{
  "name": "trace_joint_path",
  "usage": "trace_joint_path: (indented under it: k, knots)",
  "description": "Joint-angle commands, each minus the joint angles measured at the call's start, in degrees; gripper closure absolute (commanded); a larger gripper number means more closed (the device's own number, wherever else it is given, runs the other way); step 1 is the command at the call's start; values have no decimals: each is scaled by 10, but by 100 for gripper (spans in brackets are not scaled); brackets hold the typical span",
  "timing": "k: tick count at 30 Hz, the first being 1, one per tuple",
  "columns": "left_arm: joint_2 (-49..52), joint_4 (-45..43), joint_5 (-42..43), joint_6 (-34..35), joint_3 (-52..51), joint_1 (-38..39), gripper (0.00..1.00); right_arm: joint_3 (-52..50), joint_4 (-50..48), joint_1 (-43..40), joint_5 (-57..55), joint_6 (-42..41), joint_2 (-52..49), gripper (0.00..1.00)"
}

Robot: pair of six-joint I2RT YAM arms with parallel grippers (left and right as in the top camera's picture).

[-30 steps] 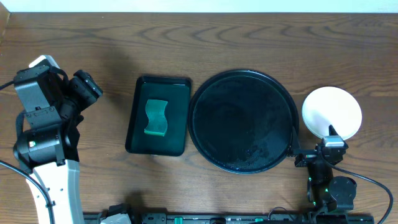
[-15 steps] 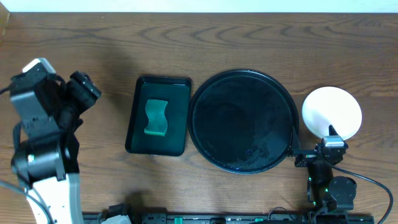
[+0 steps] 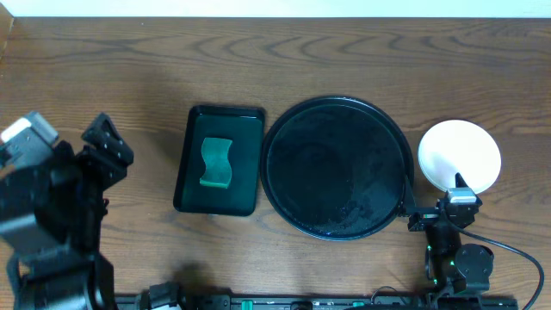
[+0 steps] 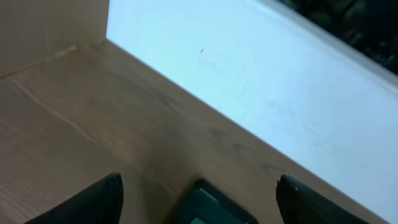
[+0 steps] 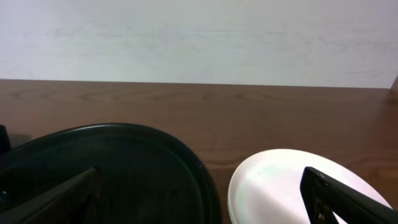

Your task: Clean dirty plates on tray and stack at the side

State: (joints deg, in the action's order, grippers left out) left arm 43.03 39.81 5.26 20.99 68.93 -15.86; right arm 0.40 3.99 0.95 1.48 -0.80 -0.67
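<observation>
The round black tray [image 3: 336, 168] lies at mid-table with nothing on it. To its right, on the wood, rests a white plate [image 3: 459, 155]. In the right wrist view only the one plate [image 5: 280, 186] shows, beside the tray [image 5: 124, 168]. My right gripper [image 3: 433, 186] hangs open at the near right, one finger over the tray's edge and the other over the plate; its jaws [image 5: 202, 190] hold nothing. My left gripper [image 3: 108, 143] stands open far to the left, well away from the tray. Between its wide jaws [image 4: 199, 190] there is only table.
A small rectangular dark tray [image 3: 219, 159] holding a green sponge [image 3: 217, 163] sits just left of the round tray; its corner [image 4: 214, 208] shows low in the left wrist view. A pale wall [image 4: 261, 81] runs along the table's far edge.
The left arm has swung left and toward the near-left corner, looming larger under the camera, its gripper still open. The right arm, tray and plate have not moved.
</observation>
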Motion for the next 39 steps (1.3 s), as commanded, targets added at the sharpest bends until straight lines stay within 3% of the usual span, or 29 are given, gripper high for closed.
trace_joint_path:
  k: [1, 19, 39]
  knots:
    - [-31, 0, 1, 3, 4, 2, 21, -1, 3, -4, -6, 4, 3, 1]
    - [-90, 0, 3, 3, -11, 20, 21, -1, 3, -4, -6, 4, 3, 1]
    - [-270, 19, 2, 3, -54, 97, 21, -1, 3, -4, -6, 4, 3, 1]
